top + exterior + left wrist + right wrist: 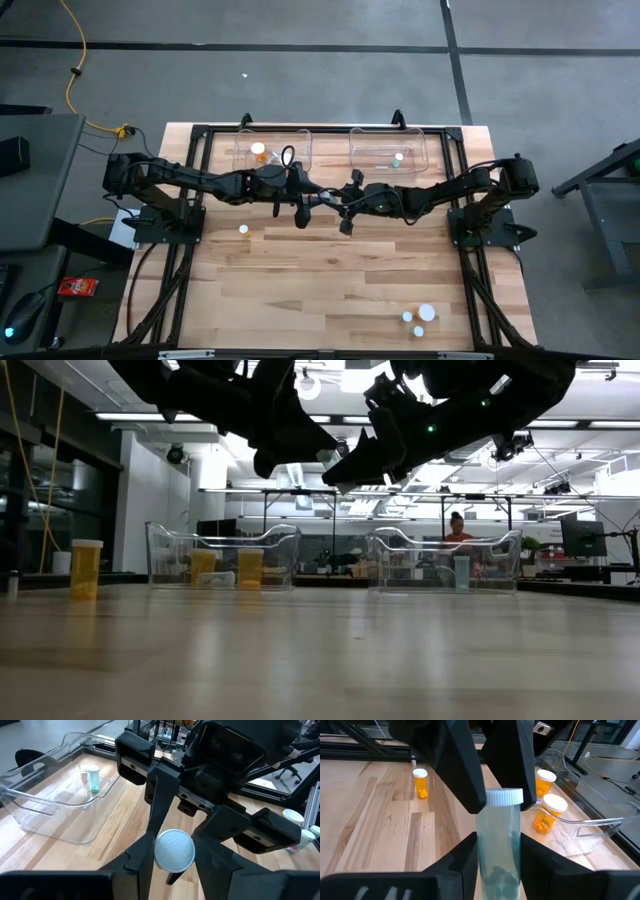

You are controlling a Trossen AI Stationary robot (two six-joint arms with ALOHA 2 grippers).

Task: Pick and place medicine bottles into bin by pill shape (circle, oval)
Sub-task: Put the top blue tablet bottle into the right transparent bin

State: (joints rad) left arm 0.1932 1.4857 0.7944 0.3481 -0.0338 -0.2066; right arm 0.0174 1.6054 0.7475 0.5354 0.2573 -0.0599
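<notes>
Light wooden table on a grey floor. Seen from above, near the middle and a little toward 12 o'clock, a pale teal bottle with a white cap, lifted off the wood and lying roughly level between the two arms. A few small pills visible inside the bottle, shape not clear.

Left gripper reaching in from 9 o'clock, fingers closed only partway, pressed on the bottle at the cap end. Right gripper reaching in from 3 o'clock, fingers narrowed against both sides of the bottle's body, so gripped from both ends at once.

At 11 o'clock of the table, a clear plastic bin with two orange bottles standing inside, white caps on. At 1 o'clock, a second clear bin holding one small teal bottle, upright.

At 9 o'clock from the held bottle, well apart, one orange bottle upright on the bare wood. At 5 o'clock, near the table's corner, a small group of white-capped bottles, close together.

Beyond the table, in the level view, an open room with ceiling lights, and a person far behind the second bin.
</notes>
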